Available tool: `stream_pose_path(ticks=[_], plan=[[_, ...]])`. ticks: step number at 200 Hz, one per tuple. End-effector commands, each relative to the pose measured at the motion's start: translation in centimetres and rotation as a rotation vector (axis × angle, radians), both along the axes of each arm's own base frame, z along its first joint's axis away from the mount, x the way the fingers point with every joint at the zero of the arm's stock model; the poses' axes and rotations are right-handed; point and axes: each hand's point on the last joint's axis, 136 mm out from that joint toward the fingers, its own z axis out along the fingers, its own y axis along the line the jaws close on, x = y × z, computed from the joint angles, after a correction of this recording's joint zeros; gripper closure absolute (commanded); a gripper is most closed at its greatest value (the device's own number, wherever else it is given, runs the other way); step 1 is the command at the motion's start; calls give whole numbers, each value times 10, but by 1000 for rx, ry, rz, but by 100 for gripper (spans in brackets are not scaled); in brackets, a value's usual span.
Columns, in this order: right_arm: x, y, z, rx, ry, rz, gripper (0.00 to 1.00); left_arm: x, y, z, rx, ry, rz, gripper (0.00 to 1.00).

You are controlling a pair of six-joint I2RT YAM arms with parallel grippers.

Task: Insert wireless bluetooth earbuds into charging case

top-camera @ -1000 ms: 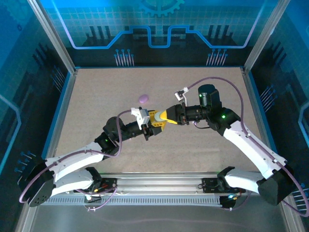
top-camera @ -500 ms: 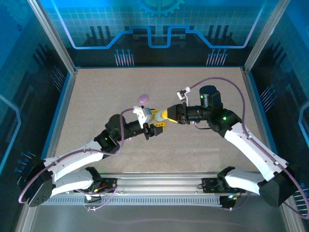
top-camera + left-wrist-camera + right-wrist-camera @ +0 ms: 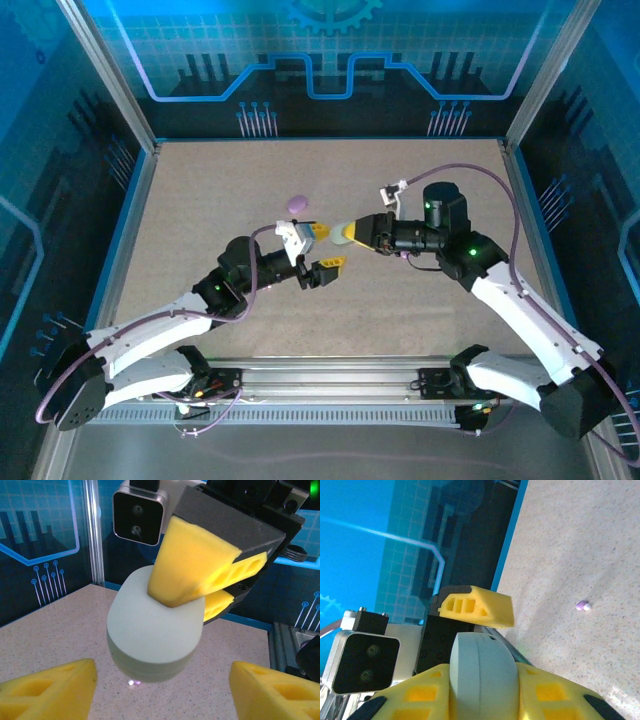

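Leftmost, loose on the table [image 3: 200, 220]: purple piece [image 3: 297, 203], bud or case, too small to tell. Next along, left gripper [image 3: 326, 247], spread wide, gripping nothing, pointing right. Straight ahead of it, mint case [image 3: 150, 635], lid closed, pinched across its flat faces by the right gripper [image 3: 352, 232], jutting leftward in mid-air toward those open fingers. Left arm nearer the purple piece.

Bright, even bluish light (near foam edges slightly soft).
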Motion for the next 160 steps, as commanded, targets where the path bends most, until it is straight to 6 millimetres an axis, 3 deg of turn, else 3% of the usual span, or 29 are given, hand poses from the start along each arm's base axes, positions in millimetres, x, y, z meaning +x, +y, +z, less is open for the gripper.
stream_pose_path(ticks=[1,35,80,87,160], plan=[[12,-14,4,6,-34,-90,97,0,5,15,-16,-45,29,26],[22,-30,-7,-8,-18,-159,97,1,11,15,-14,-57,57,24],[39,-49,-45,-84,64,-241,97,5,24,17,-21,-74,128,22],[39,-52,-63,-108,105,-250,97,5,26,18,-25,-77,140,22],[61,-64,-166,-251,302,-293,95,15,55,24,-31,-19,296,14]])
